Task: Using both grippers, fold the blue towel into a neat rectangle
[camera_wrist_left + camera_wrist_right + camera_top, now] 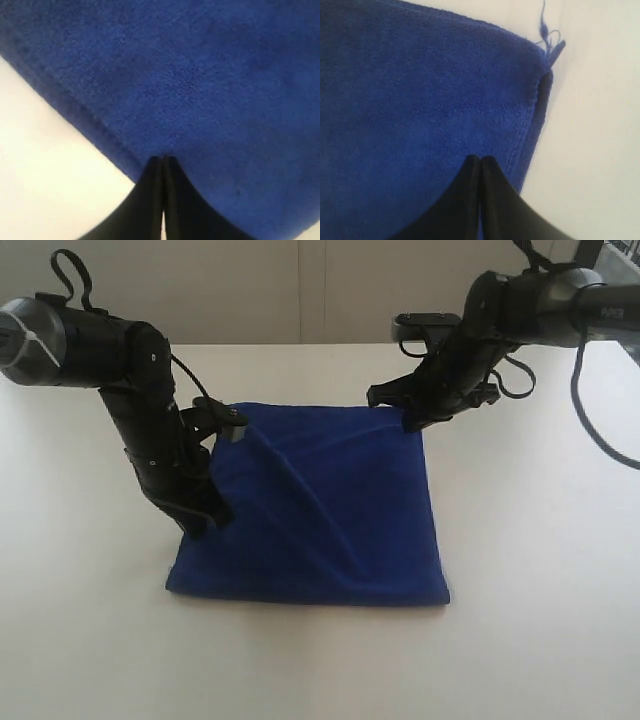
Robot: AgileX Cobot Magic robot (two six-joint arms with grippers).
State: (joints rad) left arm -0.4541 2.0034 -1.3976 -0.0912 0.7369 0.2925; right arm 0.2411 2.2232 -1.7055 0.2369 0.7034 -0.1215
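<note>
The blue towel point(330, 510) lies spread on the white table point(540, 570), with a raised crease running from its far left toward the middle. My left gripper point(205, 523) is down at the towel's left edge. In the left wrist view its jaws point(162, 159) are pressed together right at the hem of the towel point(200, 75). My right gripper point(413, 424) is at the far right corner. Its jaws point(480, 159) are closed above the cloth point(420, 90), a little in from the stitched edge. No white tag shows.
A loose blue thread point(547, 35) sticks out from the towel's far right corner. Bare table point(90, 640) surrounds the towel on all sides. A pale wall point(300, 290) stands behind the table's far edge.
</note>
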